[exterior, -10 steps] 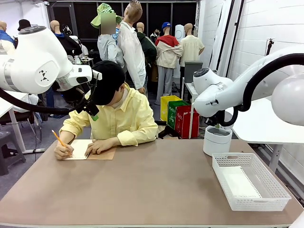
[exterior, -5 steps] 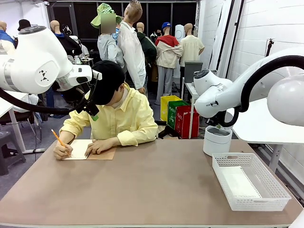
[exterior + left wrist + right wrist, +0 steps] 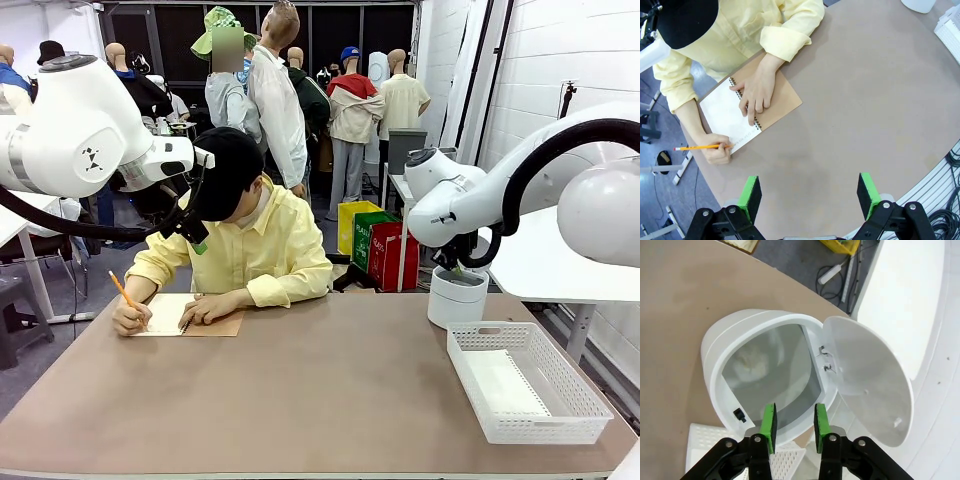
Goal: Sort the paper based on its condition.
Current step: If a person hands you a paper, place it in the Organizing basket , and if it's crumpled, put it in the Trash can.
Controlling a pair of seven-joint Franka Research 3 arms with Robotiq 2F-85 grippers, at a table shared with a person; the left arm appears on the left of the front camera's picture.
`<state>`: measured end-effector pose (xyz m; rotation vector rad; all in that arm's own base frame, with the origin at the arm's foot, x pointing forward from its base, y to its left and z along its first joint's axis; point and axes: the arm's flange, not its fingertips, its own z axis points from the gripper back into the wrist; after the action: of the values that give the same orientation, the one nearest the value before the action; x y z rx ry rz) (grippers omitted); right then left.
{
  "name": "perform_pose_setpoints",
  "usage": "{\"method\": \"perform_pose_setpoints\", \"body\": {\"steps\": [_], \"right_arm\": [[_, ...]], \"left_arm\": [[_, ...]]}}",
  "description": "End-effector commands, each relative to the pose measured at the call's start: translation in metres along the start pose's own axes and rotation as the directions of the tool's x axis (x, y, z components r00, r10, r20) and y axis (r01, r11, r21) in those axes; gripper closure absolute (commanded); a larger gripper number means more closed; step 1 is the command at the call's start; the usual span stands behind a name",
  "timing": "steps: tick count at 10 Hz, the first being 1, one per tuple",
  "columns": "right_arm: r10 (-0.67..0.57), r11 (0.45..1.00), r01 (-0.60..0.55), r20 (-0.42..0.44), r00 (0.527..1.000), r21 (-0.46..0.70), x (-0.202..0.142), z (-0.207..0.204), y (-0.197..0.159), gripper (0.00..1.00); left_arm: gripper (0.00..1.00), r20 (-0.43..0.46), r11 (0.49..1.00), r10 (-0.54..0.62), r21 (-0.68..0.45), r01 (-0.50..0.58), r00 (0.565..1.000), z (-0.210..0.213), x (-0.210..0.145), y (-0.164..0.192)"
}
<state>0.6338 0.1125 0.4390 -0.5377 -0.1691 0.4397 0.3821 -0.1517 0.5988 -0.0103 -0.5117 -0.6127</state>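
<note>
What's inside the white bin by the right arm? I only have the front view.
Observer: A pale crumpled lump, likely paper, lies at the bottom of the bin.
Operator: Right gripper holding anything?
Observer: No. The right gripper hangs over the bin's mouth, pads a narrow gap apart with nothing between them.
Operator: Left gripper?
Observer: The left gripper is wide open and empty, above the table on the robot's side of the person's notebook.

Brown table (image 3: 320,390): open spiral notebook (image 3: 190,318) far left, white bin (image 3: 457,297) far right, mesh basket (image 3: 540,428) near right.
</note>
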Motion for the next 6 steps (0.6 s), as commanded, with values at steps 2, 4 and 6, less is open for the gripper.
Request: {"method": "perform_pose_setpoints", "body": {"steps": [2, 4, 6], "right_arm": [[-0.028, 0.999, 0.027, -0.018, 0.999, -0.042, 0.01, 0.001, 0.0, 0.5], [-0.027, 0.999, 0.027, -0.011, 1.0, -0.024, 0.009, 0.01, 0.001, 0.5], [-0.005, 1.0, 0.006, -0.013, 1.0, 0.02, 0.006, 0.019, 0.006, 0.5]], "left_arm": [[0.0, 0.002, 1.0, -0.002, 0.0, 0.002, 1.0, 0.001, 0.0, 0.001], [0.0, 0.002, 1.0, -0.002, 0.0, 0.002, 1.0, 0.001, 0.0, 0.001], [0.0, 0.002, 1.0, -0.002, 0.0, 0.002, 1.0, 0.001, 0.0, 0.001]]}}
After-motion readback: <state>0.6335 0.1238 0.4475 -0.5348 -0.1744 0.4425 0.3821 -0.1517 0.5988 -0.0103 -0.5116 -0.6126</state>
